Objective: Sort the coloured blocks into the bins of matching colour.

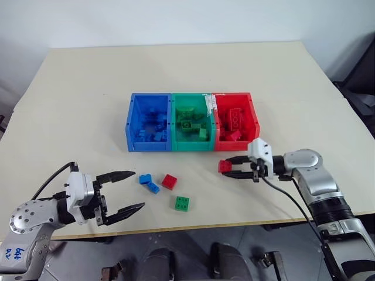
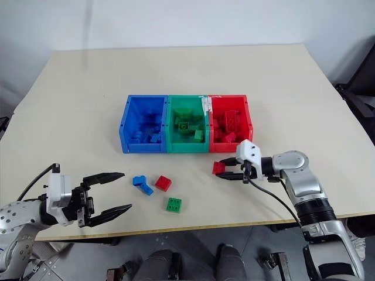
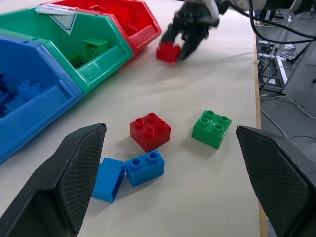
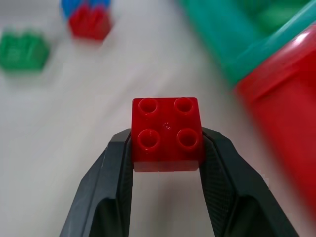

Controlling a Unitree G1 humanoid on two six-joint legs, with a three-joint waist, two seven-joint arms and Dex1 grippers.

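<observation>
On my left, the left gripper (image 1: 129, 191) hangs with fingers spread wide. Beside it on the table lie blue plastic bricks (image 1: 149, 182), a loose red brick (image 1: 170, 181) and a green brick (image 1: 182, 203). My right gripper (image 1: 224, 167) is clamped on a small red studded brick (image 4: 167, 132), just before the red open-topped plastic bin (image 1: 254, 117).

Bins go blue bin (image 1: 149, 123), green bin (image 1: 192, 122), red bin (image 1: 235, 120). On the beige table (image 1: 88, 88): two blue blocks (image 1: 149, 183), one red block (image 1: 170, 181), one green block (image 1: 182, 203). Black-fingered right gripper (image 4: 167, 148) pinches another red brick (image 4: 167, 133).
</observation>
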